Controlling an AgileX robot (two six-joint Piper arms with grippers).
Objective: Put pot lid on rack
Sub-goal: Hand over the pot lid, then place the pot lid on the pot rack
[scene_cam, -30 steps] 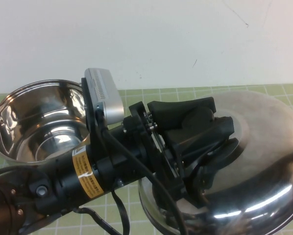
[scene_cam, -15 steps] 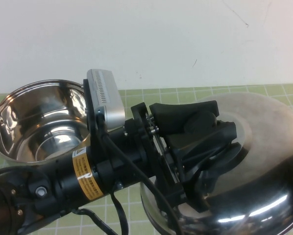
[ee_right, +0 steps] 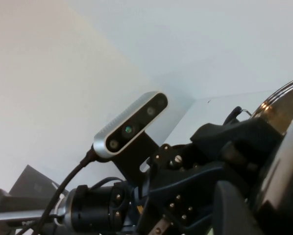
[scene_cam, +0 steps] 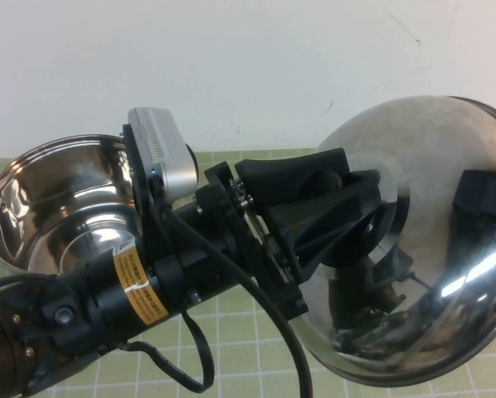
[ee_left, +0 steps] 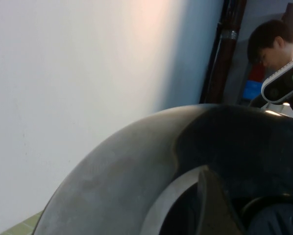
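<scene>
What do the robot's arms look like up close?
The left arm is black, round and chunky, with a yellow warning sticker, small screws and a looping black cable. A silver camera sits above its black left tool. Of the right tool, only a black piece shows.

Worktop [scene_cam: 248,340]: pale green tile pattern w/ light grid lines, running back to a plain white wall [scene_cam: 248,66]. Only a strip shows, along the back edge and near the front. Steel pot [scene_cam: 61,203] sits directly on it at far left, upright, open mouth up, shiny inside. A black cable [scene_cam: 194,356] loops low over the tiles near front centre; can't tell if it touches the surface.
</scene>
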